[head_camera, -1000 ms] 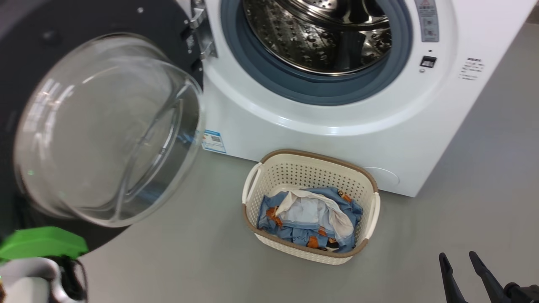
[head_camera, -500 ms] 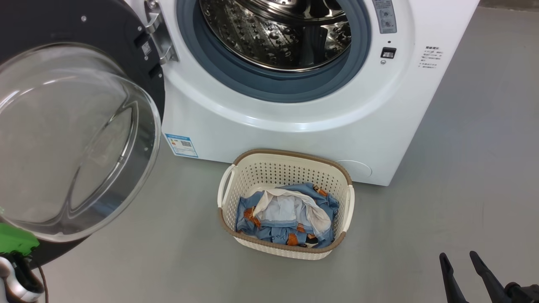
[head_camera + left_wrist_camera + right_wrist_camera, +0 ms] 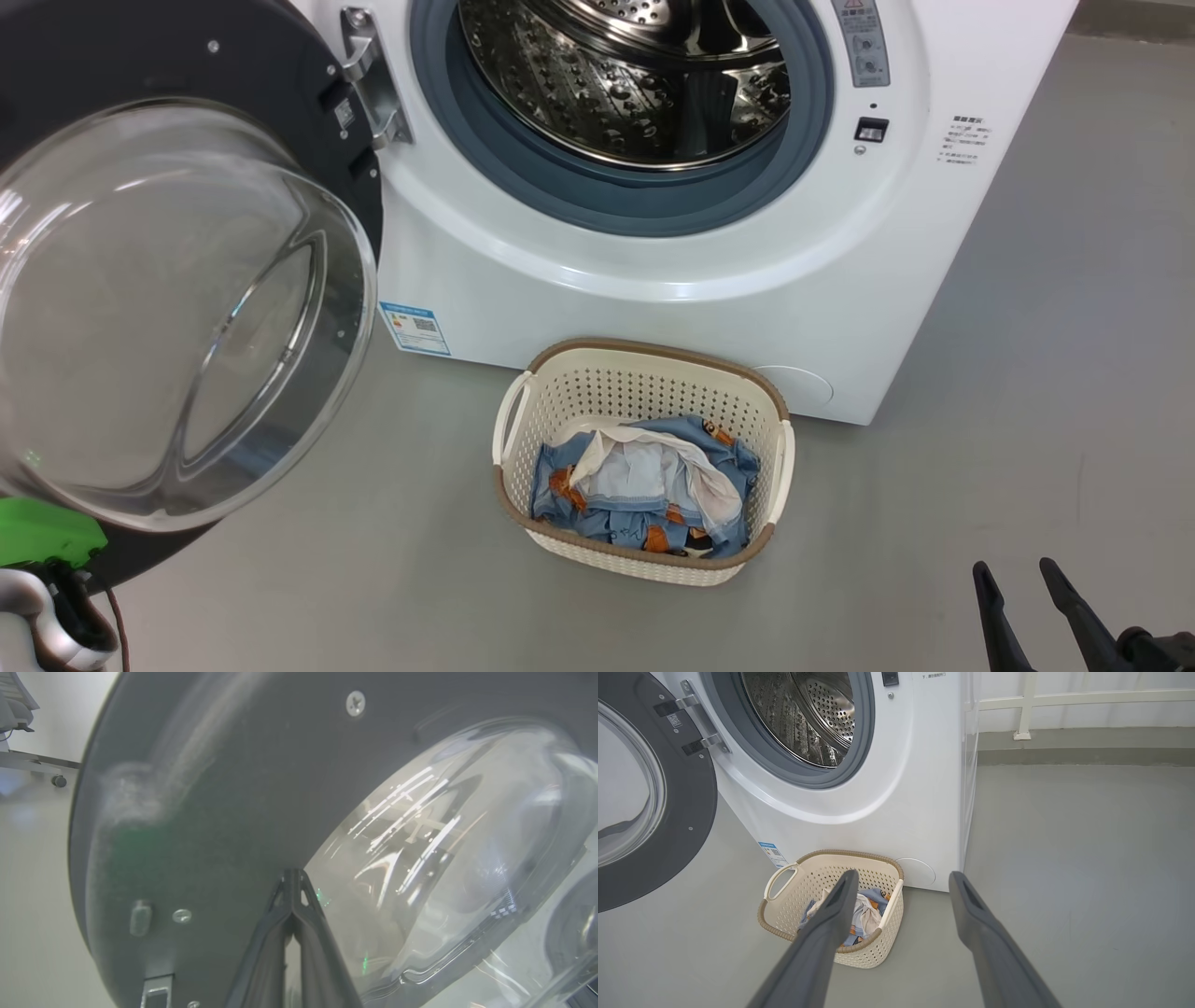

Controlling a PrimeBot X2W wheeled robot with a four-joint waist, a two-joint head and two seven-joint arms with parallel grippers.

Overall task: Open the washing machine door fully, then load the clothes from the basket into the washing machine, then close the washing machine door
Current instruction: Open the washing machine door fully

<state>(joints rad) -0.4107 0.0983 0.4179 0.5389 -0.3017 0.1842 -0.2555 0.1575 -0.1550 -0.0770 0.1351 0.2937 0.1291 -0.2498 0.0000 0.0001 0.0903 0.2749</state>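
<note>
The clothes [image 3: 644,490] lie in the basket [image 3: 644,359] before the washing machine [image 3: 653,308]. The right pincer [image 3: 902,873], spread wide and empty, looks nearer the basket, aimed just right of it; the left pincer [image 3: 292,873], shut and empty, faces the door [image 3: 187,56].

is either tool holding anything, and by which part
Nothing is held: right tool open and empty, left tool shut empty, tips at the washing machine door.

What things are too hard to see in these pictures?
Floor of the basket: head view, covered by the clothes.
Top of the washing machine: head view, cut off by the upper edge.
Writing on the blue label: head view, too small to read.
</note>
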